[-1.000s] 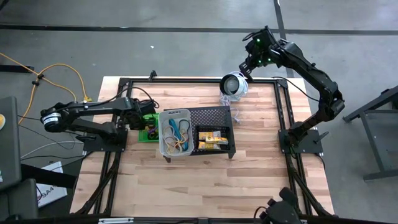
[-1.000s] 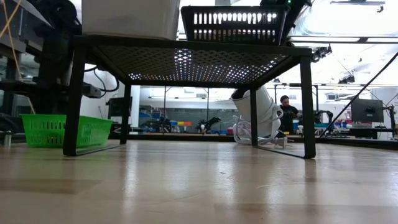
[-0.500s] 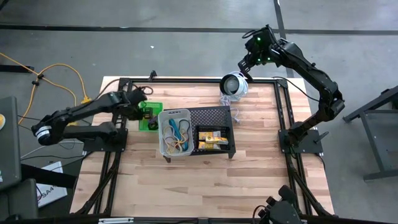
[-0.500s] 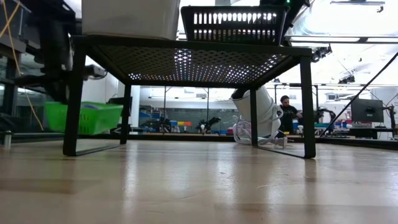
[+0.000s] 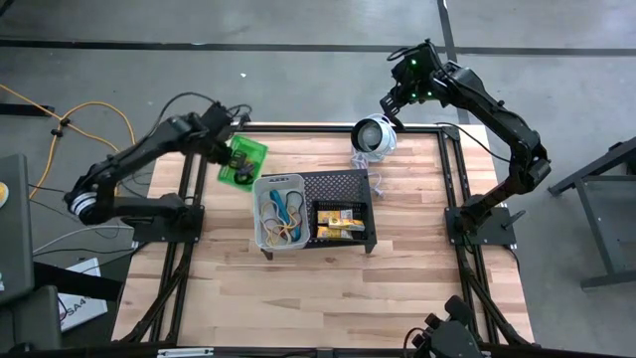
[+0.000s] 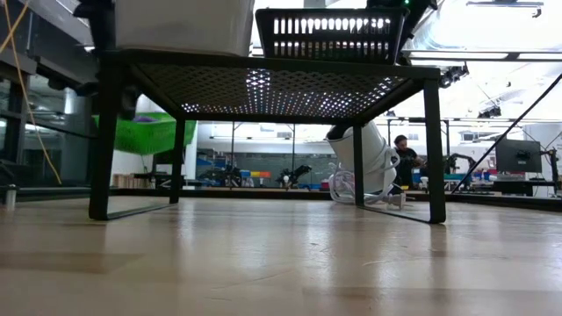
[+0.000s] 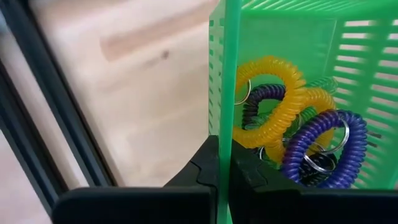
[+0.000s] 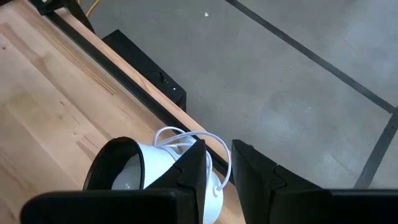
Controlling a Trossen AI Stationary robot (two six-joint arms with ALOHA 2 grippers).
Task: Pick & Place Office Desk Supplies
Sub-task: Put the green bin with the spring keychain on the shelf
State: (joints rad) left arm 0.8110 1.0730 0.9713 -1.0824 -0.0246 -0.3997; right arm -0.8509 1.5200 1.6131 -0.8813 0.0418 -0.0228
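My left gripper point(image 5: 226, 149) is shut on the green bin point(image 5: 246, 157), which hangs above the table's far left part point(image 6: 145, 132). Yellow coil loops point(image 7: 273, 99) and purple ones point(image 7: 318, 149) lie inside it. The clear bin point(image 5: 279, 212) with loops and the black bin point(image 5: 341, 221) with yellow tubes stand on the black perforated stand point(image 5: 343, 189). My right gripper point(image 8: 219, 165) stands high over the far edge, open by a narrow gap, above the round white device point(image 5: 374, 134). My left gripper pinches one side wall of the green bin at its rim point(image 7: 225, 118), one finger point(image 7: 202, 165) outside and the other finger point(image 7: 249, 171) inside. The fingers come from above, slanting down. The bin is lifted clear of the table and hangs tilted.
The round white device point(image 6: 364, 162) leans on the table at the far edge, its white cable point(image 8: 186, 134) coiled beside it. A black frame point(image 5: 298, 127) runs along the table's edges. A person point(image 6: 406, 158) sits far behind the table. Bare wood point(image 5: 328, 298) lies near the front.
My left gripper has risen and gone toward the table's far edge, rolling as it went, still shut on the green bin. The bin has come up off the table beside the stand, now hangs clear, turned about and tilted. My right gripper has kept its place.
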